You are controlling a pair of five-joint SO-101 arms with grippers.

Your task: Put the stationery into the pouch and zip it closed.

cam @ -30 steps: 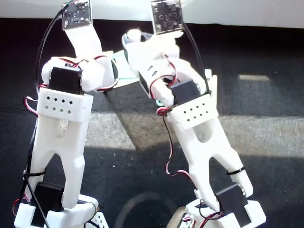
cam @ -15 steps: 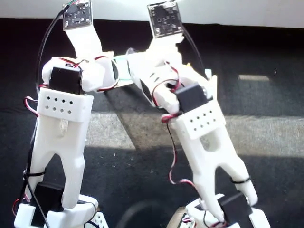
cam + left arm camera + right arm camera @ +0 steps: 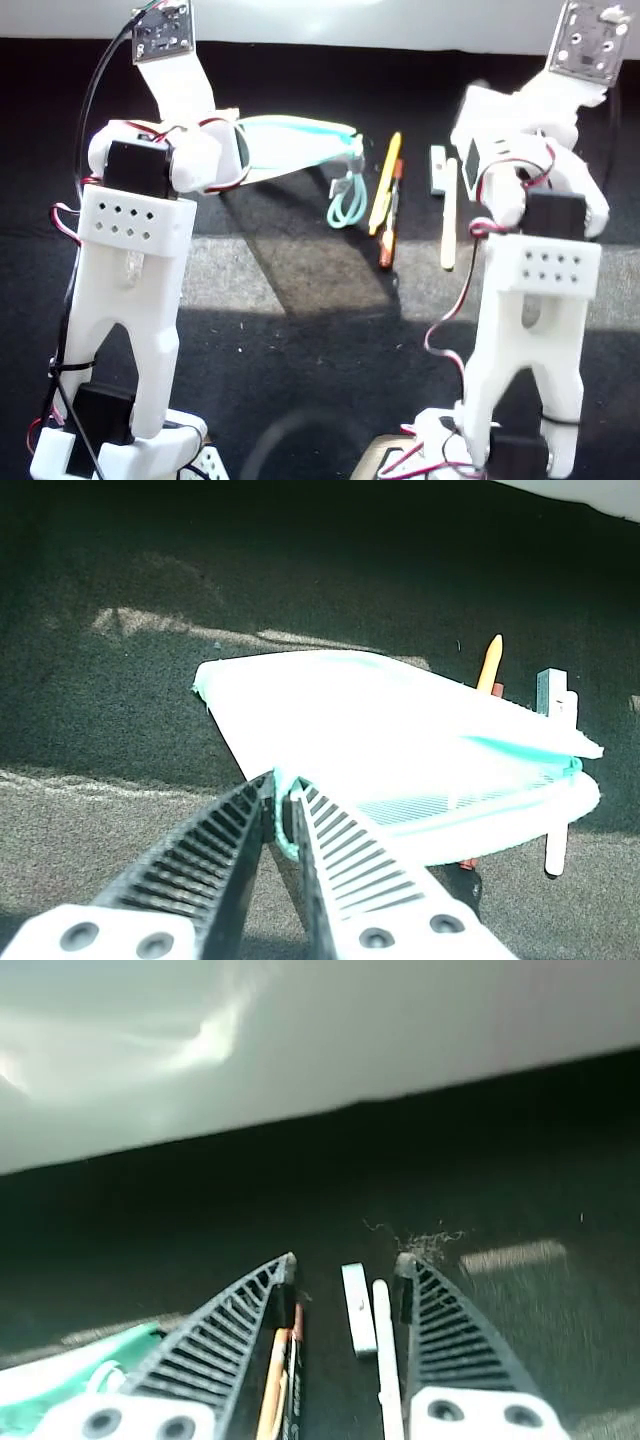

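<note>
A white pouch (image 3: 290, 140) with a teal rim lies at the back of the table, its mouth facing the stationery. My left gripper (image 3: 281, 798) is shut on the pouch's (image 3: 400, 745) near teal edge. To the right of the pouch lie a yellow pen (image 3: 385, 183), a brown pen (image 3: 390, 215), a small white eraser (image 3: 438, 168) and a cream stick (image 3: 449, 215). My right gripper (image 3: 347, 1265) is open above the table, nothing between its fingers. Past it lie the eraser (image 3: 355, 1310) and the cream stick (image 3: 383, 1345), with the two pens (image 3: 280, 1385) to one side.
A teal cord loop (image 3: 347, 205) hangs off the pouch's mouth toward the pens. The table top is a dark mat (image 3: 300, 350) crossed by a sunlit band. A pale wall (image 3: 300, 1040) runs along the table's far edge. The right arm (image 3: 530, 260) stands right of the stationery.
The right arm has swung from over the pouch to the right side, uncovering the pens, eraser and stick. The left arm has stayed put, still holding the pouch.
</note>
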